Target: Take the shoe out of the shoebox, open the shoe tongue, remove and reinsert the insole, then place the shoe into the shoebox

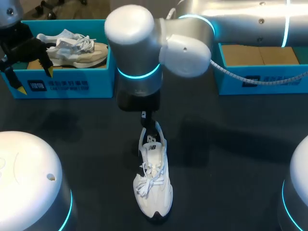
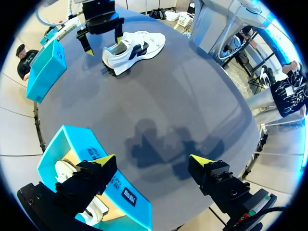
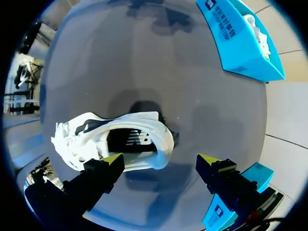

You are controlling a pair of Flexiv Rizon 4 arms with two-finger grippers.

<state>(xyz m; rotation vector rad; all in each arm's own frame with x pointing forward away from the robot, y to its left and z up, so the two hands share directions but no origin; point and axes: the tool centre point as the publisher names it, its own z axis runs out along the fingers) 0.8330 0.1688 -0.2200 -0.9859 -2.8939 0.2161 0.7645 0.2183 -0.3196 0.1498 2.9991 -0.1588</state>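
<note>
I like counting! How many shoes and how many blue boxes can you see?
Shoes: 2, the white shoe on the table and the boxed shoe.
Blue boxes: 2, the left box and the right box.
Total: 4

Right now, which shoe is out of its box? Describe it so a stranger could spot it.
On the dark table, in front of the left box and the right box, a white shoe stands alone mid-table, its heel under the right gripper. The beige shoe is inside the left box; this one is white with a black "N" on its side, dark inside, on bare tabletop.
</note>
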